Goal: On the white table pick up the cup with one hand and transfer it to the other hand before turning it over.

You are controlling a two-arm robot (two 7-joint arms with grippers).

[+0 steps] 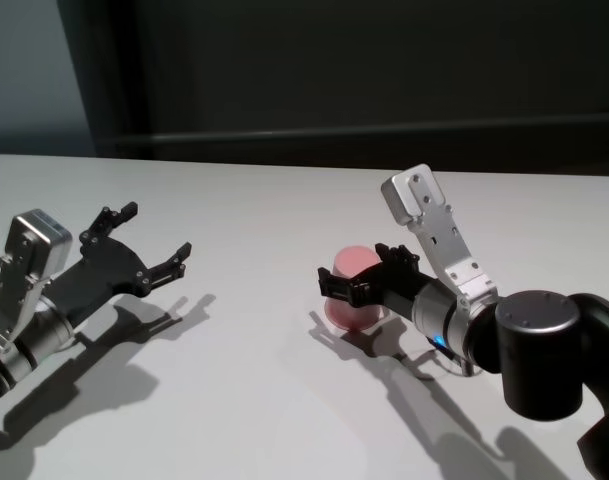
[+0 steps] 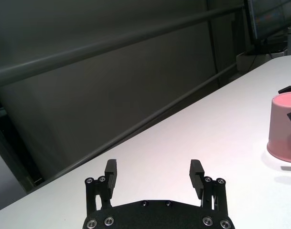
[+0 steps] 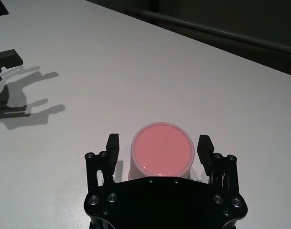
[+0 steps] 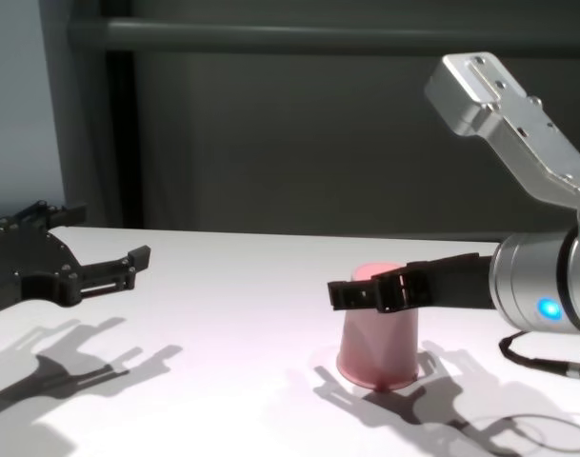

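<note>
The cup (image 3: 160,150) stands rim-down on the white table (image 1: 264,400), right of centre, so I judge the flip done. My right gripper (image 3: 159,145) straddles it — jaws spread, gaps showing both sides (not pinching). The left gripper (image 1: 144,243) hangs wide open far left, well clear.

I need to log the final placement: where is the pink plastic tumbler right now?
The pink plastic tumbler stands upside down on the white table, right of centre in the head view, between the open fingers of the right pincer.
</note>
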